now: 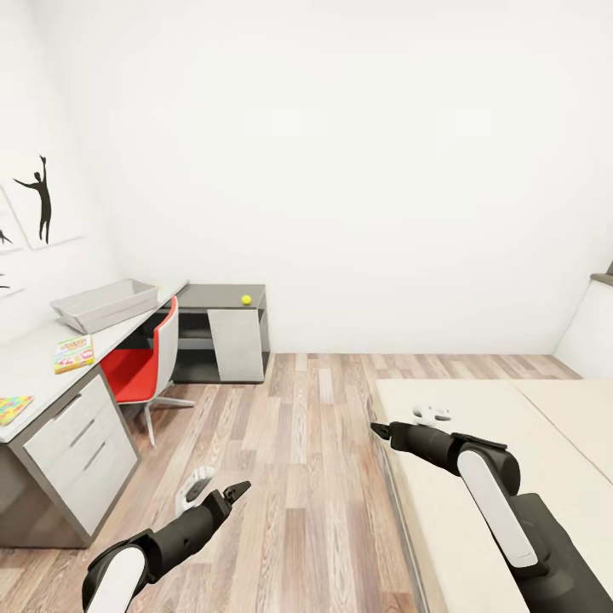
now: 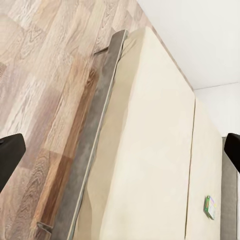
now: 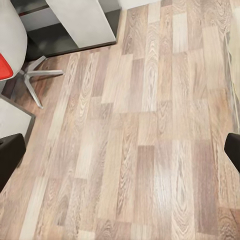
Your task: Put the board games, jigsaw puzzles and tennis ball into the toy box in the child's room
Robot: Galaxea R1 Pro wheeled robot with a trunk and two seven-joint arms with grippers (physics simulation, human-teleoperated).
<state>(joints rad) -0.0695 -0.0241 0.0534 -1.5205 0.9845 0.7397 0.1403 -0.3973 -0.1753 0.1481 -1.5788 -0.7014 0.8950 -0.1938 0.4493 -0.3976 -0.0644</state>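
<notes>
Both grippers, left (image 1: 223, 496) and right (image 1: 380, 430), hang with fingers spread wide and nothing held, probably carried low for travel. The toy box (image 1: 106, 304) waits on the desk (image 1: 30, 353) at the frame's left, the tennis ball (image 1: 246, 300) farther right on the lower dark desk. One board game (image 2: 209, 207) lies on the bed (image 2: 150, 150).

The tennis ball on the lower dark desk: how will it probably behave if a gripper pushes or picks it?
The tennis ball is small and round, so a push would likely send it rolling along the flat dark desk, perhaps off its edge. It sits free, nothing beside it to stop it. Its roundness may let it slip out unless the fingers close across its middle.
</notes>
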